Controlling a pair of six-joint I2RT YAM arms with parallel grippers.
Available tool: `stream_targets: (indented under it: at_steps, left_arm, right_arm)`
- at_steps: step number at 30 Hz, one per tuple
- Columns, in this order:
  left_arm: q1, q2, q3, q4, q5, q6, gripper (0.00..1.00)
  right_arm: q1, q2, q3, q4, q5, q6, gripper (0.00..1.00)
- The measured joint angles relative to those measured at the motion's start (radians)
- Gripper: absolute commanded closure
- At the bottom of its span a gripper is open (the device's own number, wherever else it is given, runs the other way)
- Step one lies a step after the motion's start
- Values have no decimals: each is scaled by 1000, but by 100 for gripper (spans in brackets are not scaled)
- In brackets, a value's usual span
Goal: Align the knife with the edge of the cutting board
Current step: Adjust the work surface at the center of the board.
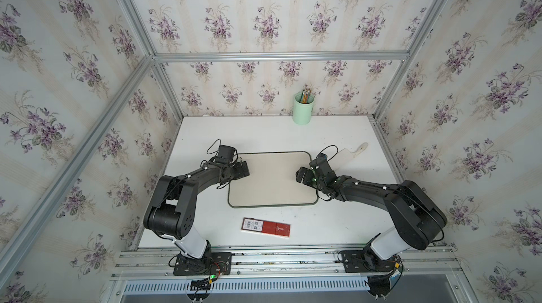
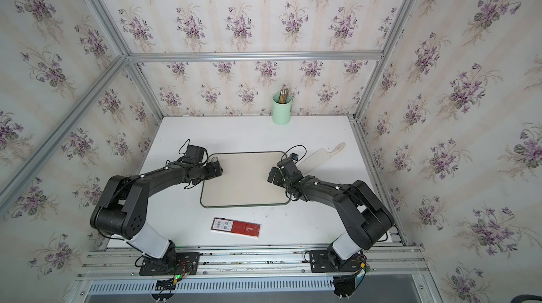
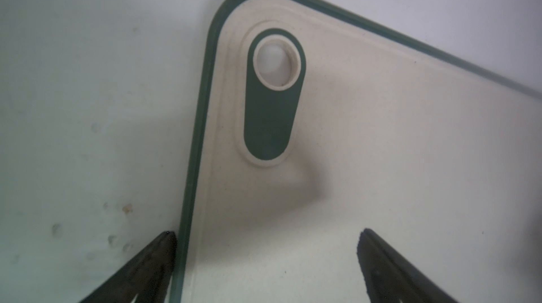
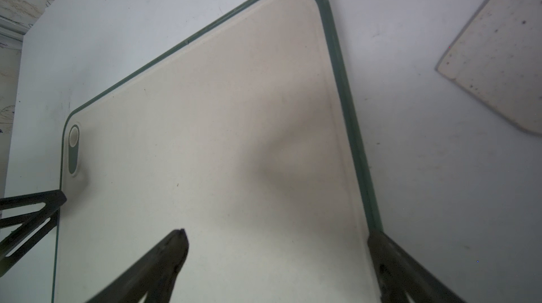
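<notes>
The white tabletop (image 1: 264,134) carries the beige, green-rimmed cutting board (image 1: 272,181) (image 4: 205,140) at its centre, lying flat, its oval hole (image 3: 275,64) in the 10 o'clock corner. The left gripper (image 1: 242,169) (image 3: 267,232) hangs over the board's 9 o'clock edge, jaws spread wide and gripping nothing, one fingertip outside the rim and one over the board. The right gripper (image 1: 302,174) (image 4: 277,233) mirrors it at 3 o'clock, likewise released and empty. A flat red box (image 1: 267,227) lies at 6 o'clock, apart from the board. The white knife (image 1: 349,155) (image 4: 498,52) rests on the table at 2 o'clock, clear of the rim and slanted to it, handle pointing outward. A green pencil cup (image 1: 303,108) stands at 1 o'clock.
</notes>
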Motion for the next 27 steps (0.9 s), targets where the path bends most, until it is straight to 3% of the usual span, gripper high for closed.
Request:
stream_targets:
  at_steps: [11, 27]
  left_arm:
    - [1, 65, 50, 63, 29, 19, 1]
    - [11, -10, -39, 89, 63, 25, 1]
  right_arm:
    - [-42, -64, -66, 40, -24, 37, 0]
    - [-129, -72, -21, 4, -47, -16, 0]
